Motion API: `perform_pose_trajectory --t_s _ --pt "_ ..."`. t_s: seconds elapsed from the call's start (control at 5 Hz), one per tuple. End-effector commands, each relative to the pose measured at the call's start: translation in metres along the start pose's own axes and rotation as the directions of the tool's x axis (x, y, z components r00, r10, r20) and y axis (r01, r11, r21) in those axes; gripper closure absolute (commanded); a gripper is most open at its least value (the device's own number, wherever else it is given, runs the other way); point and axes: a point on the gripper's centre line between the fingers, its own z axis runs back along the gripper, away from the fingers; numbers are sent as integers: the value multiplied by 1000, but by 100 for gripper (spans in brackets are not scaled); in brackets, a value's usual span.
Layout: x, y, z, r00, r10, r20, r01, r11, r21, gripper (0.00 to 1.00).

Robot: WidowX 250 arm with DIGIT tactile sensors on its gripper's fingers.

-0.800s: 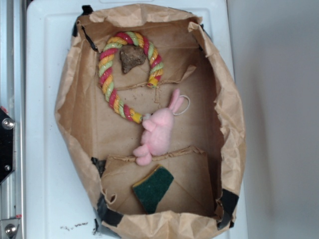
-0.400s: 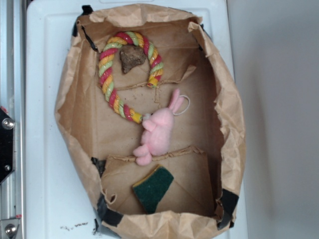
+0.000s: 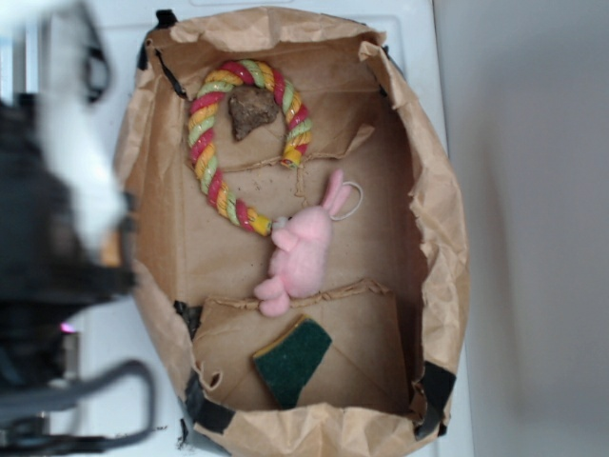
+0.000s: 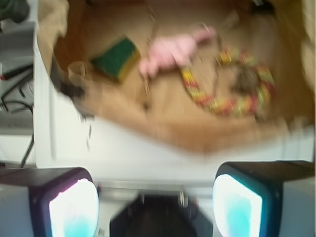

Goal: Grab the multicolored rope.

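Red-yellow-green multicolored rope ring, flat at the bag's far end

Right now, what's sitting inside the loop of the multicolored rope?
A brown lumpy object sits inside the multicolored rope, near its top. Below it only the paper bag's floor shows through the loop. What lies under the lump is covered.
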Motion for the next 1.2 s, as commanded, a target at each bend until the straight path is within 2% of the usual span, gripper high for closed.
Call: perform_pose_trajectory --t_s 0.0,0.2,0.4,1.0 --pt "69 37 -26 996 14 89 -19 999 50 0" --pt "81 45 -40 996 2 87 -8 998 67 0" --pt "79 69 -45 997 42 66 -49 994 97 0" --pt "79 69 -45 997 42 66 -49 994 97 0"
